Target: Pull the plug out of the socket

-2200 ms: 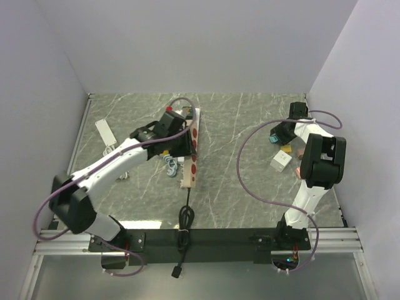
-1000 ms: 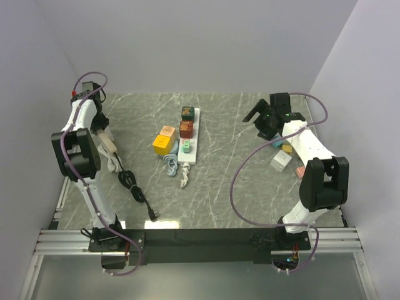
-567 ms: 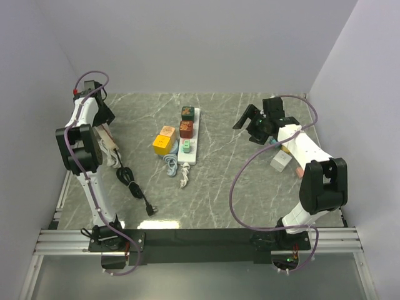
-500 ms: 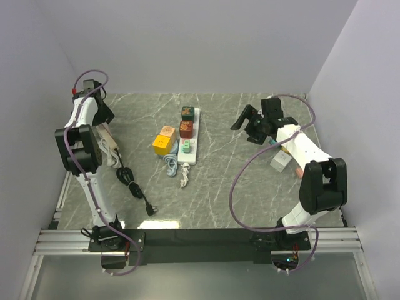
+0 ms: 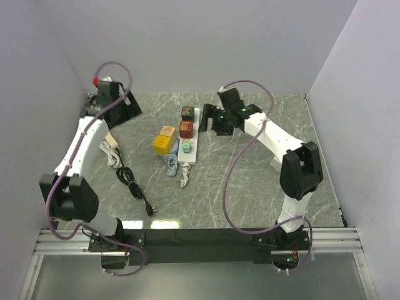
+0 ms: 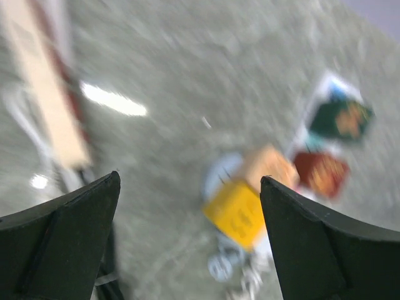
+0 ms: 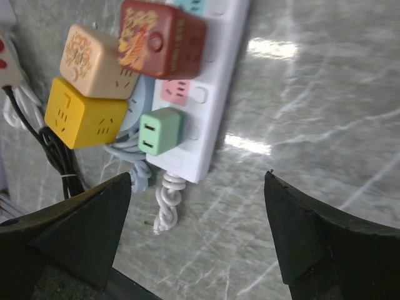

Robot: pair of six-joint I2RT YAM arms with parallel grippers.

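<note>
Left gripper hung over the far left corner of the marble table, jaws spread wide with nothing between them. Its wrist view was blurred.

Just below it, a beige power strip lay along the left edge. A black cord ran from there toward the near side and ended in a loose plug lying on the table.

Near the table's centre, a yellow cube adapter and a tan cube adapter sat touching each other, just left of the white power strip. A light blue cable was coiled beside them.

On the strip sat a dark green cube at the far end, then a red cube adapter, then the green plug, seated in a socket near the strip's near end.

Right gripper hovered just right of the strip's far end, jaws wide apart and holding nothing.
</note>
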